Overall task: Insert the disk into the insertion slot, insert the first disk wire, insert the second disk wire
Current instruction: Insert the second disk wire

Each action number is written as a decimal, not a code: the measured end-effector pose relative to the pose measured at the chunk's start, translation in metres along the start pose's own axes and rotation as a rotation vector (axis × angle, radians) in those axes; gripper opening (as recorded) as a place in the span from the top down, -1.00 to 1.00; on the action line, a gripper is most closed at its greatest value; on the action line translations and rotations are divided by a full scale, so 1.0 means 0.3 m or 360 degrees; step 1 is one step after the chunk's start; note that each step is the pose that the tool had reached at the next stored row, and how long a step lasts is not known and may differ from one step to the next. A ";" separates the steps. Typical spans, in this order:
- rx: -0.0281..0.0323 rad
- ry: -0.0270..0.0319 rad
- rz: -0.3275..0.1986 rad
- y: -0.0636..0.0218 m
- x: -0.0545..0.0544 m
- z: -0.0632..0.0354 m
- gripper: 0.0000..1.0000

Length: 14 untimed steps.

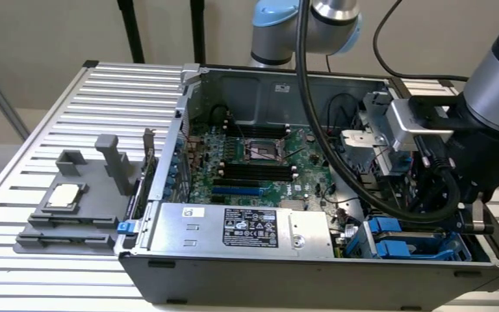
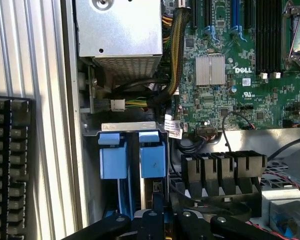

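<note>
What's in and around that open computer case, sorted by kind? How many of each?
Blue drive carriers: 2
Silver power supply box with black label: 1
Green motherboard: 1
Grey holder stand on the table: 1
Total: 5

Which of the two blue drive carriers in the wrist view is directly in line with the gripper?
The darker blue carrier, nearer the motherboard; the lighter one sits beside the case wall.
</note>
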<state>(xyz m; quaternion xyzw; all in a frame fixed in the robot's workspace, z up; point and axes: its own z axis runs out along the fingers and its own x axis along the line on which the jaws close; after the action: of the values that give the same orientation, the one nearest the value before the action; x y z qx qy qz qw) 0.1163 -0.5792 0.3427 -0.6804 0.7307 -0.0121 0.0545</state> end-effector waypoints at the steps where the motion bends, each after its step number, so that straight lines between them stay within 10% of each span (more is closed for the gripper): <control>1: 0.00000 -0.00001 0.0000 0.000 0.001 0.000 0.66; 14: 0.00105 -0.00003 -0.0001 0.001 0.007 0.006 0.66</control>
<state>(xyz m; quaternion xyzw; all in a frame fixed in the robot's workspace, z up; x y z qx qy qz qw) 0.1161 -0.5811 0.3407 -0.6803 0.7306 -0.0144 0.0568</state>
